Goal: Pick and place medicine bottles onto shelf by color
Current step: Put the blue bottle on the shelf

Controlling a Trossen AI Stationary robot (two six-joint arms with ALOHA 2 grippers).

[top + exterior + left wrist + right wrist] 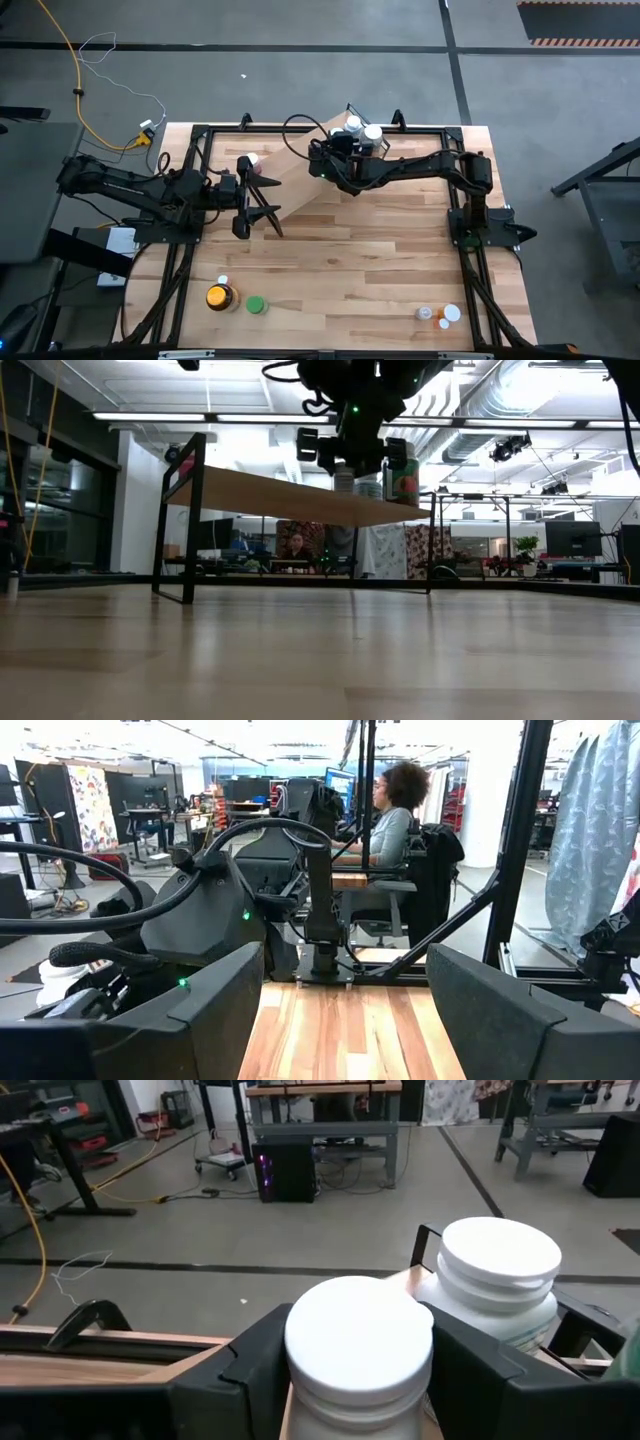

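The room around my rig is a grey floor with dark seams, and a yellow cable [70, 60] runs across it toward 10 o'clock from the table. The tabletop [340, 270] is butcher-block wood, bare in its middle. On it the shelf [300, 180] lies as a long light board, going from about 9 o'clock up to 1 o'clock of the table.

The right gripper [352, 138] is over the far end of the shelf, at 12 o'clock. In the right wrist view I see its fingers [255, 1355] narrow around a white-capped bottle [358, 1348], touching it on both sides. A second white bottle [497, 1285] stands just beside it on the board. From above these two are only small white caps [372, 131].

The left gripper [258, 208] hangs at 9 o'clock, beside the near end of the shelf. Its fingers [215, 1005] stand wide apart, with only bare wood between them.

Near the front edge, at 7 o'clock, I see an amber jar [219, 297] with yellow lid, a green bottle [256, 305] near it, and a small white one [223, 282]. At 5 o'clock some small bottles [441, 316] stand together.

The low view shows what the high view cannot: the shelf board [300, 498] stands raised on a black frame [192, 520], and a pink cap [186, 464] sits at its left end. A person [390, 815] sits at a desk behind the table in the left wrist view.
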